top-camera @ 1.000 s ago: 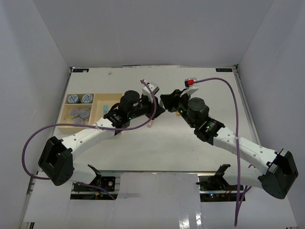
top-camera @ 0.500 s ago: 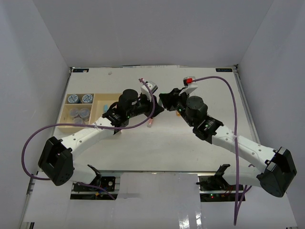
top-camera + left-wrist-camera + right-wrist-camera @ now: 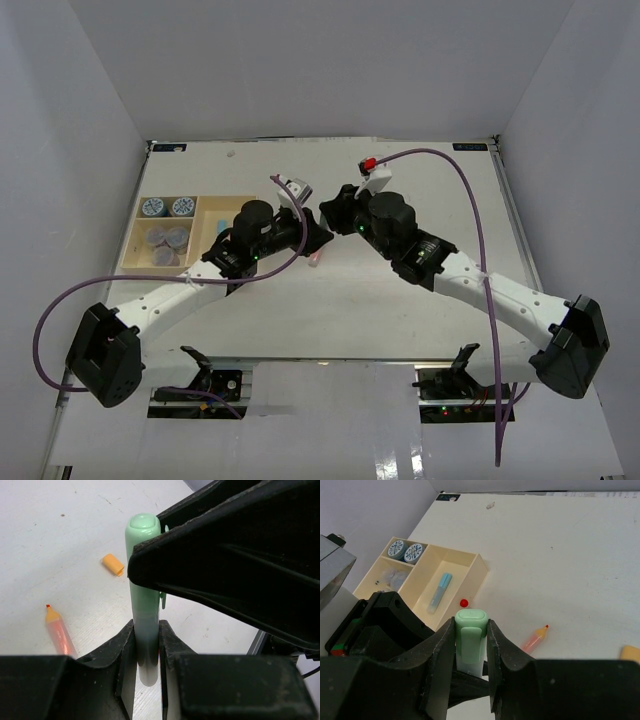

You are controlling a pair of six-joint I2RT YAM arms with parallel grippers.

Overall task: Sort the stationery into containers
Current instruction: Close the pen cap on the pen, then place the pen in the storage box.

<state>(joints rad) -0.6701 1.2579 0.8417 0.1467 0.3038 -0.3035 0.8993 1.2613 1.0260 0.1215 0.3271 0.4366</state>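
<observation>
Top view, hands: the left hand and the right hand meet tip to tip over the middle of the counter; what they hold cannot be made out from here
Top view, tray: the tray lies at the left of the counter, well apart from both hands
Top view, jars: two blue-lidded jars sit side by side in the tray's far-left compartment, the grey-purple jars in the compartment just nearer the arms
Top view, loose item: a pink stick lies on the counter just below the two hands
Left wrist view, left hand: clamped on the lower body of a green stick, one finger pressed to each side
Left wrist view, right hand: its black fingers close over the same stick near the rounded top
Left wrist view, counter: the pink stick lies uncapped, red tip showing; an orange cap lies apart from it
Right wrist view, right hand: clamped on the green stick's clipped cap end, the left hand's dark body directly beneath
Right wrist view, tray: a blue stick lies in the long compartment with a small red dot near it; the blue-lidded jars touch in the far corner compartment
Right wrist view, counter: pink stick to the right of the tray, orange cap at the frame's right edge
</observation>
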